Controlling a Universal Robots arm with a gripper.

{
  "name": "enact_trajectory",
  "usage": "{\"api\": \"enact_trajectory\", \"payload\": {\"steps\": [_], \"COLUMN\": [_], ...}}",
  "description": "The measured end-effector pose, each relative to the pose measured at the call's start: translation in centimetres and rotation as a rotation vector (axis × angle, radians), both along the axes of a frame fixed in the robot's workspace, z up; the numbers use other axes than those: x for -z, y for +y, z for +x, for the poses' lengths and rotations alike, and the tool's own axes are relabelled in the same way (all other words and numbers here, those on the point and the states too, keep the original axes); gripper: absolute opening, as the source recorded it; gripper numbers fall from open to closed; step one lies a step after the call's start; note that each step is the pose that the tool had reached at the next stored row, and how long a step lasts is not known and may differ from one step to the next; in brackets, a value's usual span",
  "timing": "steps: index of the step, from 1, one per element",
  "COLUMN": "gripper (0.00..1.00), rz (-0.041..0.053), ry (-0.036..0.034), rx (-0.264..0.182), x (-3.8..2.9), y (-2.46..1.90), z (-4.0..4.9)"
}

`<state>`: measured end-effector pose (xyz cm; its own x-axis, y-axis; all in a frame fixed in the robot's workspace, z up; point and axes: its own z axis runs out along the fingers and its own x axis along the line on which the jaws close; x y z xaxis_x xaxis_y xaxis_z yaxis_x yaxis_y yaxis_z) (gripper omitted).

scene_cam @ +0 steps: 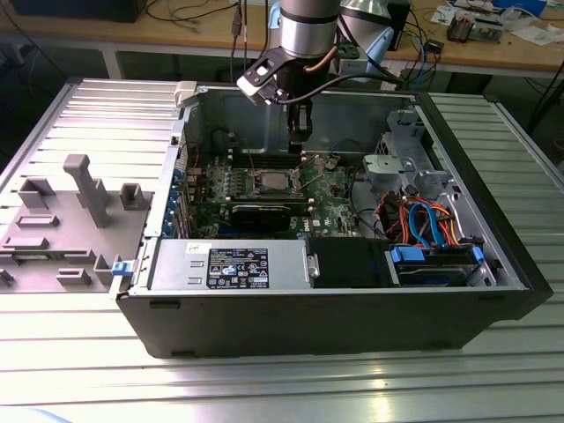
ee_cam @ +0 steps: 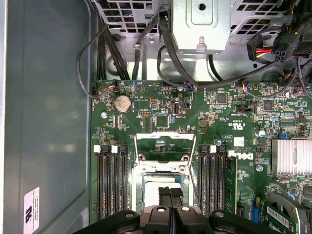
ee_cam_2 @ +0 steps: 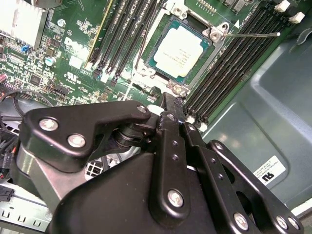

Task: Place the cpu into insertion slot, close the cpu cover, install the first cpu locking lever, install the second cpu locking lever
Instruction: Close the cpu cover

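The cpu (ee_cam_2: 180,48) lies flat in the insertion slot (ee_cam_2: 158,66), silver-grey top up; in the exterior view the cpu (scene_cam: 269,182) sits mid-board. The cpu cover (ee_cam: 158,138) is swung open off the slot, with green board showing through its window. One thin locking lever (ee_cam_2: 253,35) sticks out sideways from the slot's corner. My gripper (scene_cam: 298,145) hangs straight above the board just behind the slot. In both wrist views its black fingers (ee_cam: 165,194) are pressed together with nothing between them, and in the first they hide part of the cpu (ee_cam: 157,181).
Black memory slots (ee_cam_2: 122,34) flank the socket on both sides. A long black card (scene_cam: 260,211) and the silver power-supply box (scene_cam: 229,264) lie nearer the case front. Drive cage and cables (scene_cam: 432,229) fill the exterior view's right. A grey fixture tray (scene_cam: 70,211) lies outside the case.
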<state>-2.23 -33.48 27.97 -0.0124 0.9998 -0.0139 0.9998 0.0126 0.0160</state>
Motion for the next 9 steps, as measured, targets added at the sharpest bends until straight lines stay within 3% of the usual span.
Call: {"api": "enact_trajectory", "payload": {"steps": [9], "gripper": [0.11], "rz": [0.0], "ry": [0.0], "rx": [0.0], "x": [-0.35], "y": [0.0], "z": [0.0]}}
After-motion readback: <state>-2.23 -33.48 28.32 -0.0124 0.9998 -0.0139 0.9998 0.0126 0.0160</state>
